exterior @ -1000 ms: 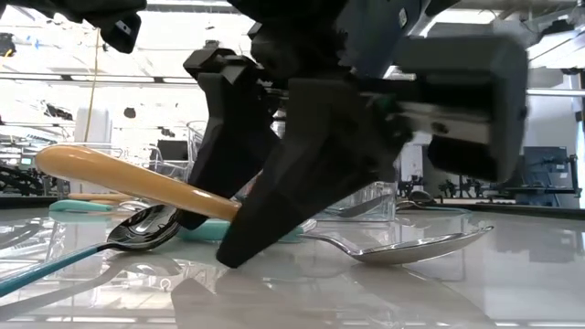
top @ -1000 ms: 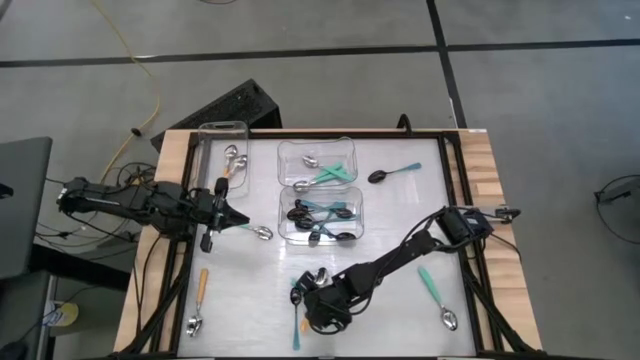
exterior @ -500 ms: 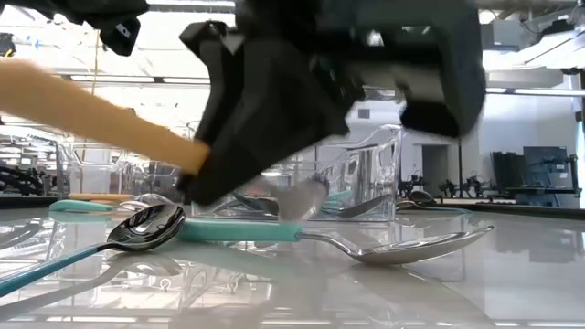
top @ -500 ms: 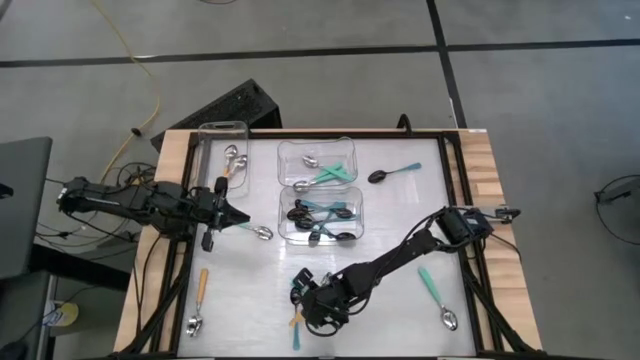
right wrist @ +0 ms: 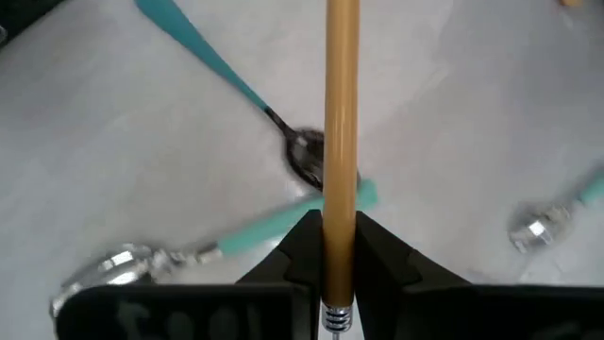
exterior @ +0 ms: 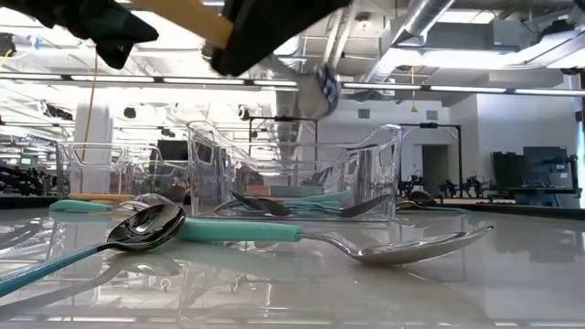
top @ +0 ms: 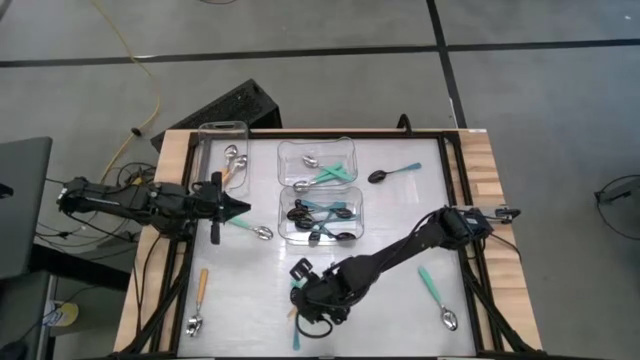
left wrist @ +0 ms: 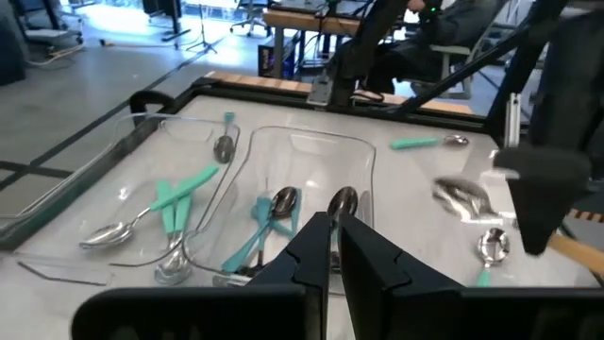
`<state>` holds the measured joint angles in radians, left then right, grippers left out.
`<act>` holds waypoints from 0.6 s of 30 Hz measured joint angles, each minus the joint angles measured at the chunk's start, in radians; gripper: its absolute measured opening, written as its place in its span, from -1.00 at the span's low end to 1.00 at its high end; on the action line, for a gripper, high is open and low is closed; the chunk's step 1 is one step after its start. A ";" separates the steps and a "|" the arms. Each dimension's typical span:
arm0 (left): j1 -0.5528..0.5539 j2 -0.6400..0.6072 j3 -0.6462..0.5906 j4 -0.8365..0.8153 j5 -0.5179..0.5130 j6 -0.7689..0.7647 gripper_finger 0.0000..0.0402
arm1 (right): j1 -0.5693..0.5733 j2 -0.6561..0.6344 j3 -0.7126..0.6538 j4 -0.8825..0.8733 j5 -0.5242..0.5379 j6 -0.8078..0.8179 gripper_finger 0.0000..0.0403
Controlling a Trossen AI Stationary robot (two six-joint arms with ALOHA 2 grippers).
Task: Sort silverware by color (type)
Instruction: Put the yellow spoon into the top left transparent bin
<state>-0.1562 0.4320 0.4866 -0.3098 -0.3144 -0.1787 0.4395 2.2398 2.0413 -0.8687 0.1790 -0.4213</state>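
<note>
- Spoons nearest the front edge: the right gripper (top: 318,298) hangs low over the table's near middle, its fingers pinched on an orange-handled spoon (right wrist: 341,142), the handle running straight up between them in the right wrist view.
- Under it lie 2 teal-handled spoons (exterior: 137,233), crossed and flat on the glossy table (top: 400,220); another orange-handled one (top: 199,300) lies at the near left and a teal one (top: 436,296) at the near right.
- Handling, as I judge it: these are light, stiff, slick little things that skid on the shiny surface. A pinch on the coloured handle looks safer than on the polished bowl, which would likely slip or pivot.
- Farther back, the left gripper (top: 232,208) hovers beside a teal spoon (top: 252,230) at the left; its fingers stand almost together with a slim gap and nothing between them.
- Beyond that sit 3 clear tubs: the middle tub (top: 321,214) with dark-bowled teal spoons, the far tub (top: 316,160) with silver-bowled teal ones, and the left tub (top: 222,150) with 2 spoons whose handles I can't make out well.
- 1 dark-bowled spoon (top: 392,174) lies loose near the far right.
- Hard to see: the held spoon's bowl is cut off in the right wrist view and blurred in the low view, so its finish is unclear.
</note>
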 joint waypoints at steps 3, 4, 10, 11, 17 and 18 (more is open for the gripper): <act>0.000 0.000 0.000 -0.009 -0.001 0.000 -0.95 | -0.008 0.000 0.047 -0.060 0.031 0.012 -0.68; 0.000 0.000 0.000 -0.014 -0.004 0.000 -0.95 | -0.011 0.000 0.058 -0.072 0.038 0.012 -0.68; 0.000 0.000 0.000 -0.023 -0.007 -0.060 -0.95 | -0.036 -0.002 0.101 -0.094 0.081 0.003 -0.67; 0.000 0.000 0.000 -0.023 -0.002 -0.103 -0.95 | -0.043 -0.002 0.101 -0.096 0.103 -0.009 -0.67; 0.000 0.028 0.000 -0.023 0.127 -0.349 -0.94 | -0.091 -0.002 0.101 -0.034 0.306 -0.255 -0.67; 0.000 0.036 0.000 -0.020 0.159 -0.379 -0.93 | -0.102 -0.002 0.101 -0.004 0.340 -0.296 -0.67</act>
<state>-0.1566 0.4684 0.4862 -0.3302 -0.1557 -0.5575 0.3371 2.2375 2.1422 -0.8725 0.5192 -0.7173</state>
